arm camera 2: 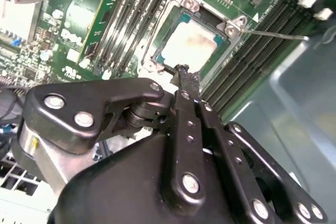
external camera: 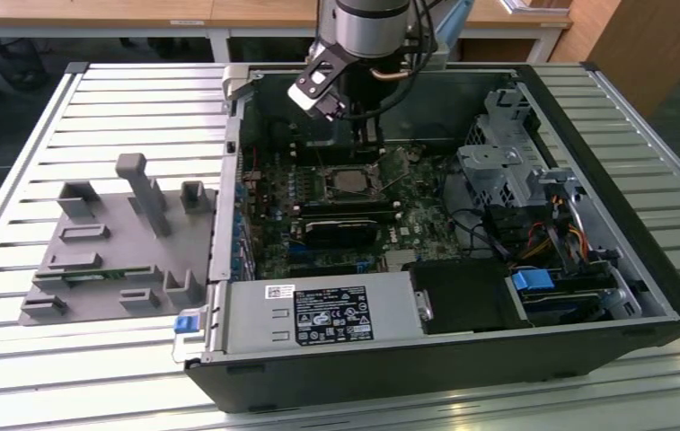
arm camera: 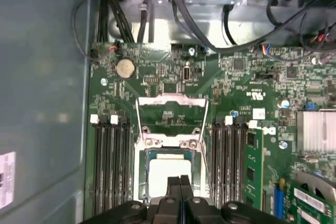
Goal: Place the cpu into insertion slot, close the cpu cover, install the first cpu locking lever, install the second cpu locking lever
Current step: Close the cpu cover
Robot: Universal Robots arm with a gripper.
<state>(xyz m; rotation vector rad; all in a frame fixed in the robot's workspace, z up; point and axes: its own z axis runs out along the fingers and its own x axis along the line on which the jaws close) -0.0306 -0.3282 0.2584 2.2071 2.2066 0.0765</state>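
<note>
The cpu (arm camera: 167,173) lies flat in the insertion slot (arm camera: 140,177), its pale metal top facing up; in the second wrist view the cpu (arm camera 2: 192,44) carries a faint brownish smear. The cpu cover (arm camera: 170,100) is swung open beyond the slot, and green board shows through its window. A thin wire locking lever (arm camera 2: 275,36) sticks out from the slot's corner. My gripper (arm camera: 180,183) is shut with nothing held, its tips (arm camera 2: 182,71) hovering at the cpu's near edge. In the exterior view the gripper (external camera: 367,142) hangs inside the case just behind the slot (external camera: 350,182).
Long black memory slots (arm camera: 110,166) flank the socket on both sides. Black cables (arm camera: 173,3) cross the far end of the board. The open case wall (arm camera: 42,103) stands close beside the board. A grey fixture (external camera: 118,247) sits on the slatted table at the exterior view's left.
</note>
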